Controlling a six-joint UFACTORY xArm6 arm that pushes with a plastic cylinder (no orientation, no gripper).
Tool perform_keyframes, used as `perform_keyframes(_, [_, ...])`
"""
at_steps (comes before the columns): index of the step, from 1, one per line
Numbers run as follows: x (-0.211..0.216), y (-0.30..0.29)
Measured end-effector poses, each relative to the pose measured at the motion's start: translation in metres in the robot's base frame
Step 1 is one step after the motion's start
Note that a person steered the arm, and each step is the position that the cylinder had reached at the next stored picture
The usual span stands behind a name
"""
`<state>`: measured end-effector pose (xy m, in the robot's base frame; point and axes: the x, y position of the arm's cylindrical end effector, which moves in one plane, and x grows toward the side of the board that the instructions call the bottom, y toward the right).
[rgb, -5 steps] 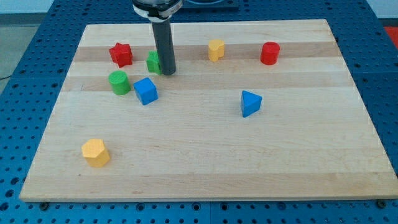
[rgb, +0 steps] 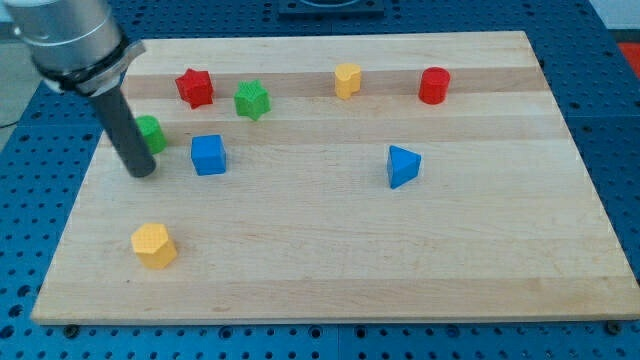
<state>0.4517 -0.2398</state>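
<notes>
Resting on the wooden board (rgb: 330, 270) near its left edge, my tip (rgb: 143, 172) is a bare rod end with nothing to clench or release; it grasps nothing. The rod hides the left part of the green block (rgb: 152, 133), so that block's shape is hard to make out; it sits just beside the rod, toward the view's top right of my tip, and whether they touch I cannot tell. The blue cube (rgb: 208, 154) lies near, to the view's right. Farther up are the red star (rgb: 195, 87) and green star (rgb: 252, 99). The yellow block (rgb: 153, 245) lies below my tip. The other yellow block (rgb: 347, 79), red cylinder (rgb: 434, 85) and blue wedge (rgb: 402, 165) lie well apart at right.
</notes>
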Motion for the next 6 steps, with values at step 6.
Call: perform_keyframes(6, [-0.005,-0.046])
